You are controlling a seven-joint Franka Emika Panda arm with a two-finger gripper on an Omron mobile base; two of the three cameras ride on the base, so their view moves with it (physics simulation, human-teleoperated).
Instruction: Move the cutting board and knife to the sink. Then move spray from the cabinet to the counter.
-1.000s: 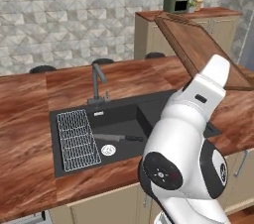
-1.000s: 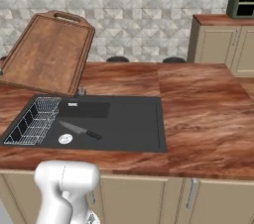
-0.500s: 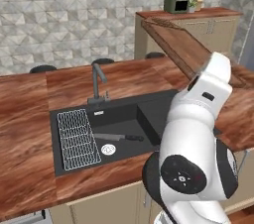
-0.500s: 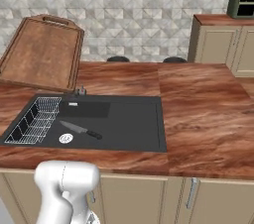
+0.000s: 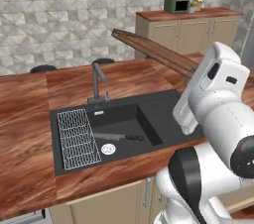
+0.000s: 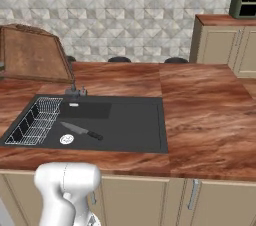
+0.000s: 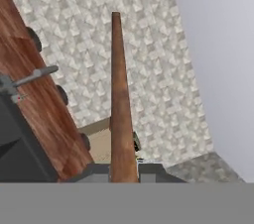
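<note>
My gripper [image 7: 123, 172] is shut on the short end of the dark-brown cutting board [image 7: 118, 94], which runs edge-on away from the fingers [image 7: 151, 170]. The cutting board [image 5: 154, 52] hangs tilted in the air above the right half of the black sink [image 5: 149, 114]; from the other side the cutting board [image 6: 32, 55] shows its broad face over the sink's [image 6: 130, 120] left end. The knife [image 5: 117, 137] lies flat on the basin floor beside the wire rack [image 5: 77, 139], also seen as knife [image 6: 82, 131]. The reddish-brown counter [image 6: 200, 110] surrounds the sink. The spray is out of view.
A slim grey faucet [image 5: 97, 82] stands behind the basin, just under the board's far end. A green toaster oven [image 5: 177, 0] sits on a raised beige unit [image 5: 198, 32] at the back right. Dark stool tops [image 6: 119, 60] line the counter's far edge.
The board has swung left and a little lower, from over the right counter to above the sink, still gripped. The knife has not moved.
</note>
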